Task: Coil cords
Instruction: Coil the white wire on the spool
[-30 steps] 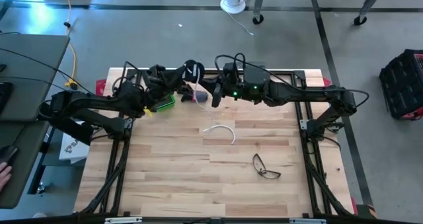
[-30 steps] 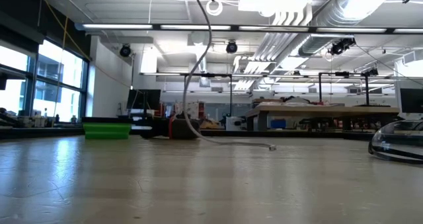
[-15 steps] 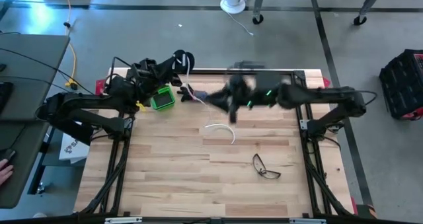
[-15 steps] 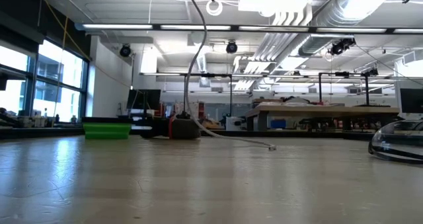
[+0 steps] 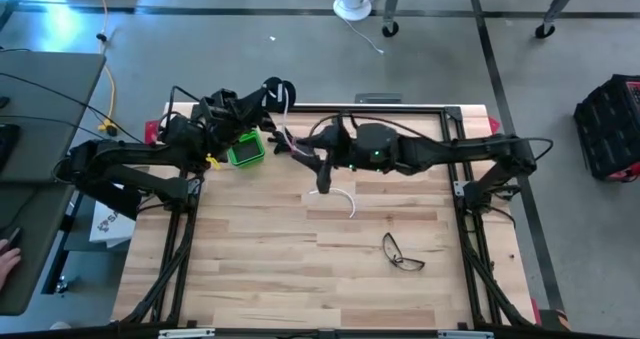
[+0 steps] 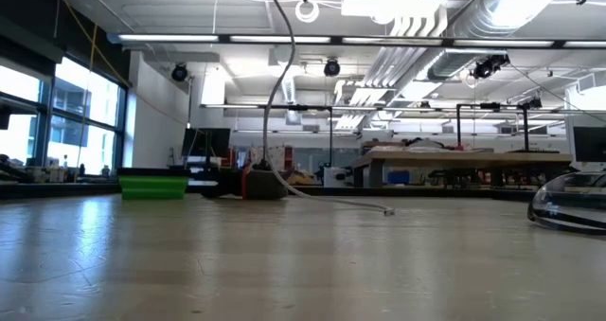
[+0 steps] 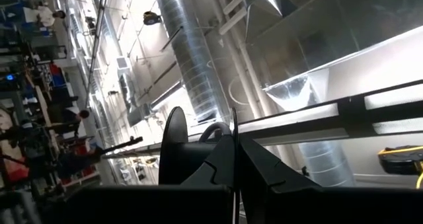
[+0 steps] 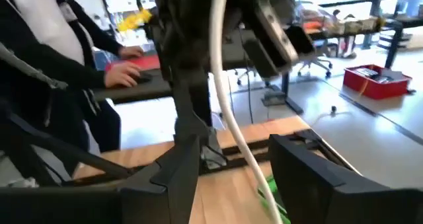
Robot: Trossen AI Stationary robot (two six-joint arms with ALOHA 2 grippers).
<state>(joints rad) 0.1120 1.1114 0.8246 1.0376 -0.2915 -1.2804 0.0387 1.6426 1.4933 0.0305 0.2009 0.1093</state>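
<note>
The small black reel with a white mark is lifted above the table's far edge, with my left gripper shut on it. The white cord hangs from it, then curves across the wood to its free end. My right gripper reaches in from the right, just right of the hanging cord. It is open, and the cord runs between its fingers. My left gripper pinches a thin black edge of the reel between its two shut fingers, which slant upward. A round black flange stands beside one finger. The reel is clear of the table and the cord hangs slack below it. My right gripper: I cannot tell whether either finger touches the cord.
A green box sits on the wood at the far left, under the left arm. Eyeglasses lie toward the near right. A person is at a desk past the table's left side.
My left gripper has carried the reel a little toward the far left corner, uncovering the green box. My right gripper has swung down and toward the near edge, beside the hanging cord. The cord's hanging part has shifted left; its end has stayed on the wood.
</note>
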